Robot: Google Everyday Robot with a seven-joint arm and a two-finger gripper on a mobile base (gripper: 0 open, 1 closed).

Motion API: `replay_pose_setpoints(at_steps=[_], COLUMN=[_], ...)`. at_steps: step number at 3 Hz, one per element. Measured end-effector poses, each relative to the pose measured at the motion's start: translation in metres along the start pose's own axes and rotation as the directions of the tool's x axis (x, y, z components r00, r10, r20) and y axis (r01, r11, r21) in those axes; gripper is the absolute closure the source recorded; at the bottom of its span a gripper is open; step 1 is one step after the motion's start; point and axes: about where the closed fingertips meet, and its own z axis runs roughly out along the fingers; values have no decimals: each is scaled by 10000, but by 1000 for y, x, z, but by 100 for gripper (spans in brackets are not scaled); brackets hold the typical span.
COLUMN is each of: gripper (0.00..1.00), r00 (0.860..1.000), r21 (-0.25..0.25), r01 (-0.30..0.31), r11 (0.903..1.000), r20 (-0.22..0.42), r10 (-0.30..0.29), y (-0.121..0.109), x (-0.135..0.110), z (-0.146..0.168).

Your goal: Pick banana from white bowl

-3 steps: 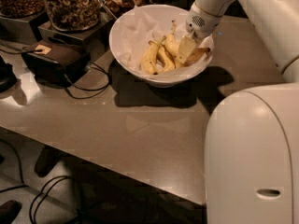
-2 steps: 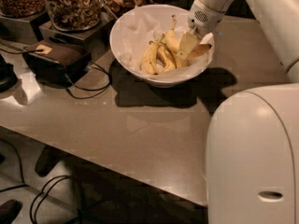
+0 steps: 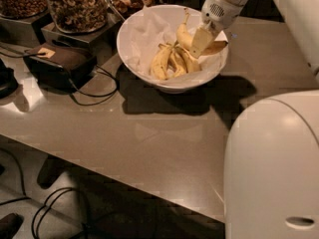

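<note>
The white bowl [image 3: 134,39], lined with crinkled white paper, stands at the back of the brown table. The long curved banana [image 3: 183,34] is inside it on the right, stem pointing up and brownish end [image 3: 218,47] over the right rim. My gripper [image 3: 201,40] reaches down from the upper right into the bowl and is shut on this banana around its middle, tilting it up. A bunch of three smaller bananas [image 3: 171,63] lies on the paper just left of and below the gripper.
Glass jars of nuts [image 3: 77,6] stand behind the bowl at the left. A dark box [image 3: 60,63] with cables lies left of the bowl. My white body [image 3: 271,168] fills the lower right. The table's front edge [image 3: 124,183] runs diagonally, with cables on the floor below.
The gripper has risen slightly and the long banana has come up with it, its stem now standing higher above the bunch.
</note>
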Motion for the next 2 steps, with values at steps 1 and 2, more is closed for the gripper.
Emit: replay_pose_setpoints(at_steps=[1, 2], gripper=[100, 100], r00=[9999, 9999], r21=[56, 59], r01=[-13, -12], r11=[10000, 10000], r20=[-148, -136], r10=[14, 13], y=[15, 14], x=[11, 10], z=[-22, -21])
